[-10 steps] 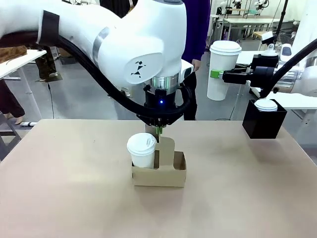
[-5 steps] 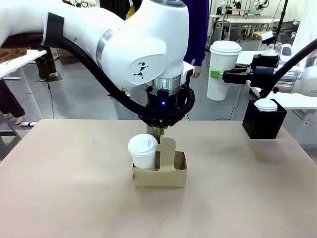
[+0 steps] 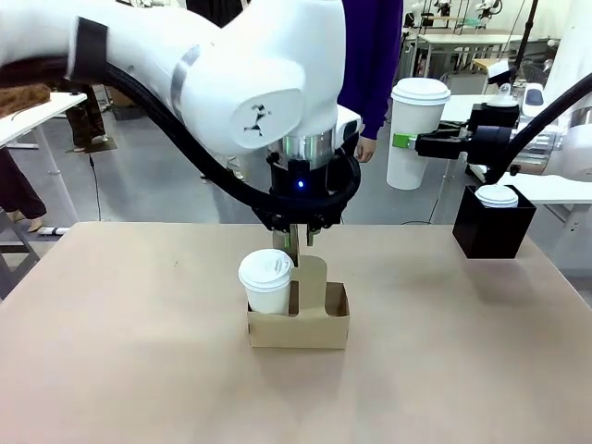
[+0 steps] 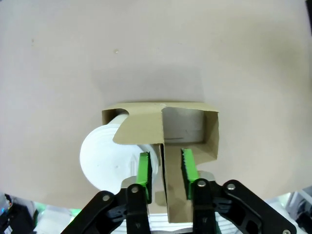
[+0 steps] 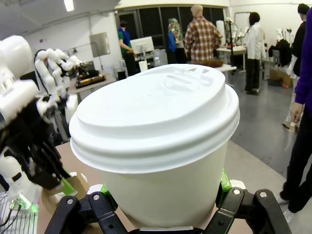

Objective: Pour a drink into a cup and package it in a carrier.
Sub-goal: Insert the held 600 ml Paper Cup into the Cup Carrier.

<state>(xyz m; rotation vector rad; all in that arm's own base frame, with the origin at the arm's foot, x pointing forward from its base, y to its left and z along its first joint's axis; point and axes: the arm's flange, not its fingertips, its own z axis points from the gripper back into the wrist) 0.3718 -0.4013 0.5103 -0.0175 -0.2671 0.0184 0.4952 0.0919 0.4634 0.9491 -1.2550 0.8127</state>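
The brown cardboard carrier (image 3: pixel 314 326) (image 4: pixel 207 134) stands mid-table with a white lidded cup (image 3: pixel 266 281) (image 4: pixel 105 156) in its left slot. My left gripper (image 3: pixel 301 242) (image 4: pixel 165 168) hangs open just above it. Its green pads (image 4: pixel 144 168) straddle the upright centre handle (image 4: pixel 163 146) without touching it. My right gripper (image 3: pixel 407 139) (image 5: pixel 163 200) is shut on a tall white lidded cup (image 3: pixel 418 129) (image 5: pixel 156 141), held in the air beyond the table's far right. The drink is hidden.
A black box (image 3: pixel 493 227) with a small white lidded cup (image 3: pixel 497 196) in it sits at the table's far right. A person (image 3: pixel 370 65) in dark purple stands behind the far edge. The carrier's right slot (image 4: pixel 187 129) holds nothing.
My left gripper was shut on the carrier's handle. It has now opened and let go, lifting slightly. The right arm with its cup has stayed still.
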